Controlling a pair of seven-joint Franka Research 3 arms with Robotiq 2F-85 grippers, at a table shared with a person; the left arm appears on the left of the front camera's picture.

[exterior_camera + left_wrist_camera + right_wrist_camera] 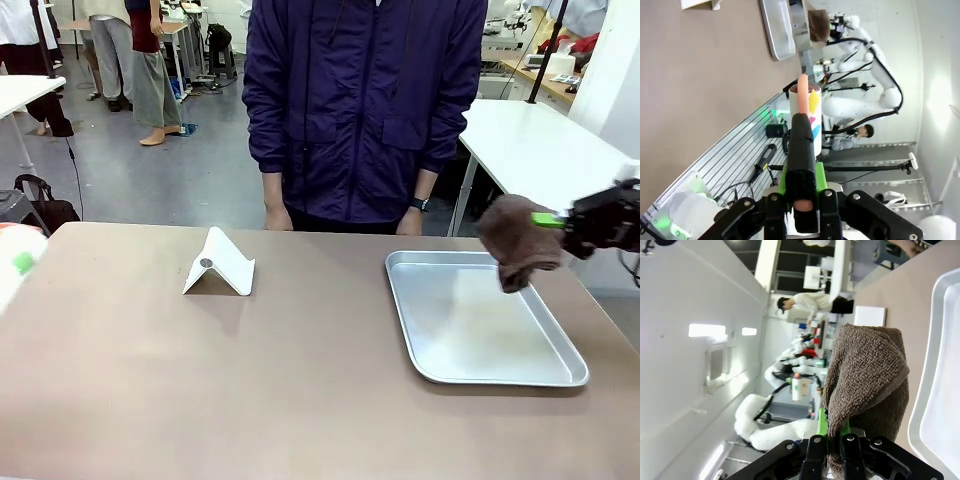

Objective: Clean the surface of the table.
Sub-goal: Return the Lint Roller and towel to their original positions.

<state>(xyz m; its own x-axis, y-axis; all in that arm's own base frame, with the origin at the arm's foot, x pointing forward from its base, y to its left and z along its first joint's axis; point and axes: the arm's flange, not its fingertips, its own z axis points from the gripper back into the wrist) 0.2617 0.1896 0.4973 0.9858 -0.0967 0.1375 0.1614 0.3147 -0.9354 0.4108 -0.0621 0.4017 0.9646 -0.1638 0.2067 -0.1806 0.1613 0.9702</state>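
Matt, smooth brownish-taupe desk; shiny, smooth rectangular silver metal tray; rough, looped brown terry cloth, pinched in black right claw with green pads; folded white stand, matt.

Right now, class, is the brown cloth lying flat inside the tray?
No: the cloth hangs from the right end effector above the tray's far right corner, not lying in it.
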